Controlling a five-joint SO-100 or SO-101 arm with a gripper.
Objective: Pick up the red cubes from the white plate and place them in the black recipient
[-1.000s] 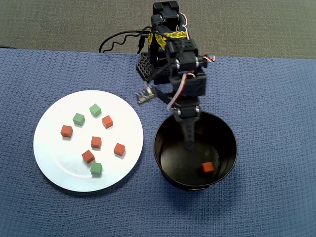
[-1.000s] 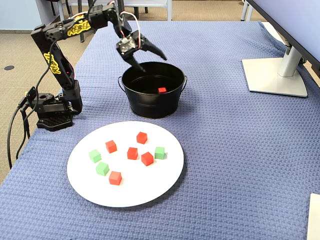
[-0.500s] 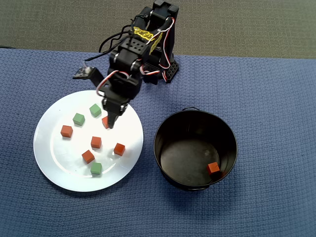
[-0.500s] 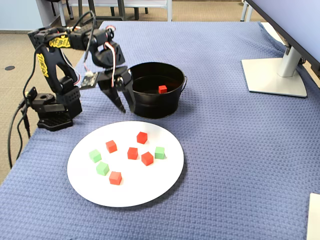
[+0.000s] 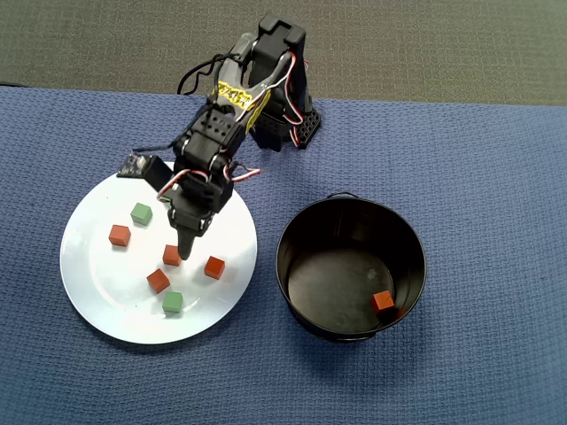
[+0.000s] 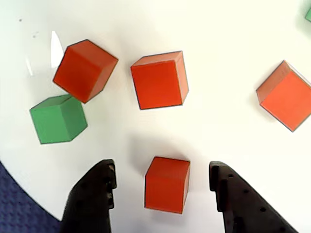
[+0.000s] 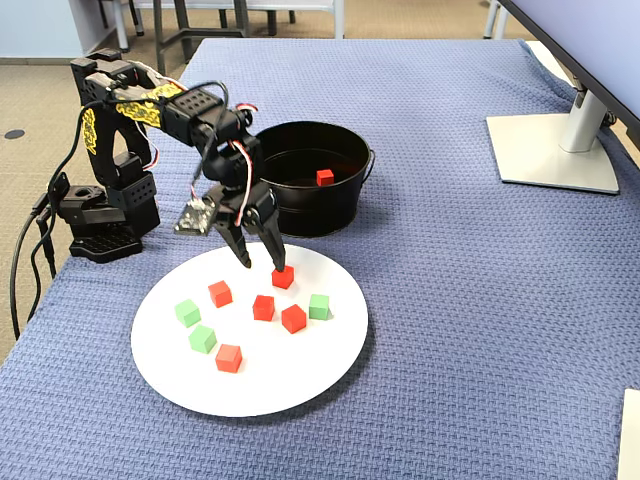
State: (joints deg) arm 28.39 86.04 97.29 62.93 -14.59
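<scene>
The black two-finger pincer (image 7: 260, 258) hangs spread open over the large round glossy white plate (image 7: 300, 385), its tips pointing down on either side of one small orange-red cube (image 6: 167, 184) without touching it; in the wrist view that cube sits in the gap between the two dark fingers (image 6: 92, 194), clear plate showing on both sides of it. In the fixed view this same cube (image 7: 283, 277) lies on the part of the plate nearest the round, deep black metal pot (image 7: 310, 215). Farther from the pot on the plate lie four more orange-red cubes, at (image 7: 220, 293), (image 7: 263, 307), (image 7: 293, 318) and (image 7: 229, 357), all apart from one another. Three small green cubes share the plate: one (image 7: 319, 306) just beside the red cube at the middle, and two (image 7: 187, 313) (image 7: 203, 338) on the side of the plate far from the pot's right edge in the fixed view. A sixth orange-red cube (image 5: 383, 301) rests on the shiny floor of the pot, close to its wall. The plate and the pot stand near each other but not touching on the blue woven cloth (image 7: 480, 300) that covers the counter, and the black arm with yellow markings (image 7: 130, 110) reaches from its base beside the pot over to the plate.
</scene>
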